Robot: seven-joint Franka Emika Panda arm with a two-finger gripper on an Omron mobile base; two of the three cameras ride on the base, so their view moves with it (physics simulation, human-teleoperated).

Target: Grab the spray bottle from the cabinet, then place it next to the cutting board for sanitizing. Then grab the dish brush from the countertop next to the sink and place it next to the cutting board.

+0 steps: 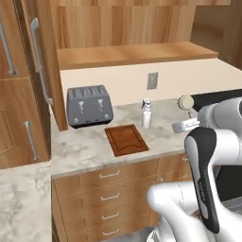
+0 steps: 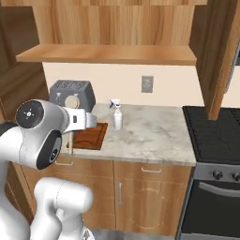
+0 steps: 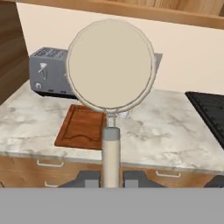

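My gripper (image 3: 111, 179) is shut on the handle of the dish brush (image 3: 110, 65), whose round pale head stands up in front of the hand camera. The brush head (image 1: 185, 101) hovers over the countertop (image 1: 80, 146), in front of the spray bottle (image 1: 146, 113). That slim white bottle (image 2: 116, 115) stands upright just behind the right corner of the dark reddish-brown cutting board (image 1: 126, 140). In the hand view the board (image 3: 83, 127) lies below and left of the brush, and the bottle is mostly hidden behind the brush head. The cabinet door (image 1: 42, 61) hangs open at the left.
A grey toaster (image 1: 89, 105) sits left of the board against the wall. A black stove (image 2: 215, 126) borders the countertop (image 2: 150, 131) on the right. A wooden shelf (image 1: 132, 54) runs above, with a wall outlet (image 1: 152, 80) below it.
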